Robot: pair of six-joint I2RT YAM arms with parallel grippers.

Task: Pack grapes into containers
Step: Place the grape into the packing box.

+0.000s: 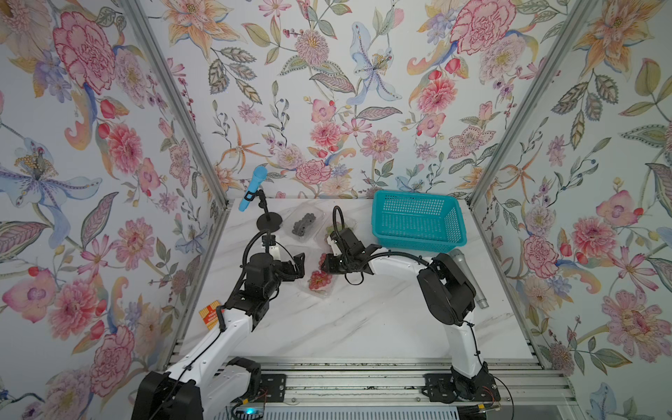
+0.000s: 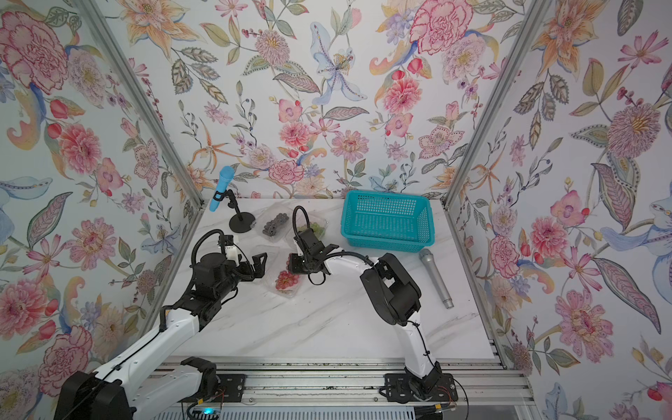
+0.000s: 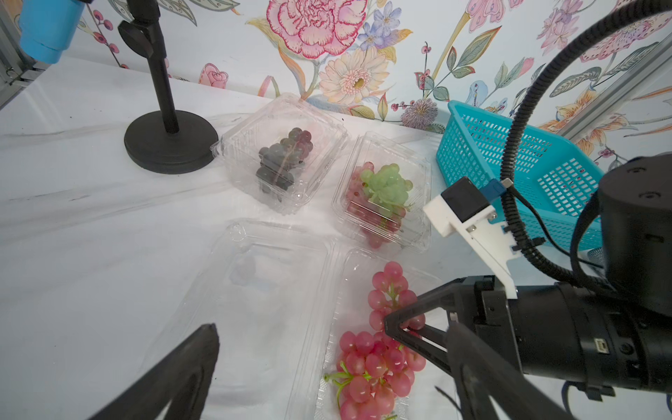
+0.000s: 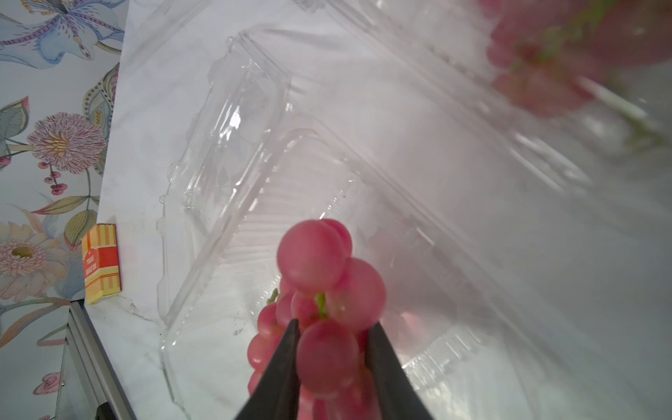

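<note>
Grapes in a red-pink bunch [image 4: 316, 262] are clamped between the narrowed jaws of the right gripper [image 4: 332, 323], over the tray of the open container [image 3: 254, 298] near the middle of the counter [image 1: 345, 327]. The rest of the bunch [image 3: 371, 367] lies in that tray. The left gripper [image 3: 332, 327] hangs above the container's flat lid, jaws spread wide, holding nothing. Toward the far edge sit a closed container [image 3: 232, 145] of dark grapes [image 3: 280, 160] and another closed container [image 3: 418, 218] holding green grapes [image 3: 387, 185] atop red ones. A teal basket [image 1: 414, 240] fills the far right corner, a blue microphone [image 1: 252, 187] on its stand the far left; a silver microphone [image 1: 469, 280] lies along the right edge.
</note>
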